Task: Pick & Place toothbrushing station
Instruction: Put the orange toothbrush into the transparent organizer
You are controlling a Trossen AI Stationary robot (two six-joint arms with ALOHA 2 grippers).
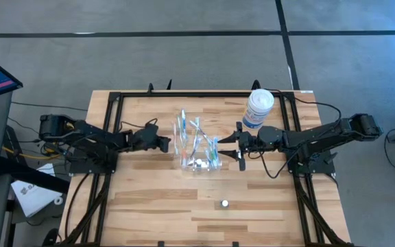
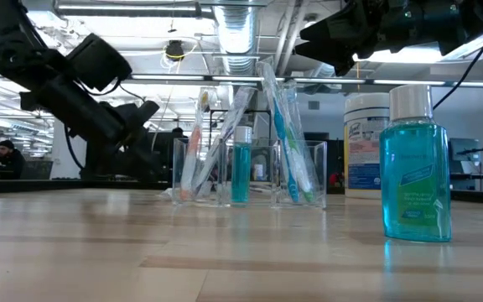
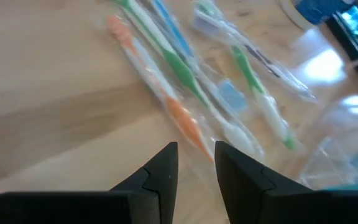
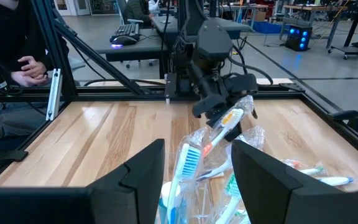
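The clear station (image 1: pixel 199 163) stands mid-table, with several wrapped toothbrushes (image 2: pixel 288 143) leaning out of its compartments and a blue-filled tube (image 2: pixel 241 172) upright inside. My left gripper (image 1: pixel 166 144) is at the station's left side, part open by an orange-and-white toothbrush (image 3: pixel 180 117). My right gripper (image 1: pixel 229 147) hangs open just right of the station, above the brush tops (image 4: pixel 188 163). It touches nothing that I can see. My left gripper (image 3: pixel 196 152) has the wrapped orange toothbrush just beyond its two parted fingertips. The fingers slant down from the table's left. The brush runs away from them among the other brushes. Where its far end rests, I cannot tell.
A large white tub with a blue label (image 1: pixel 258 108) stands at the far right. A bottle of blue liquid with a white cap (image 2: pixel 416 168) stands alone near the front edge (image 1: pixel 224 203). A seated person (image 4: pixel 23 62) shows beyond the table's left side.
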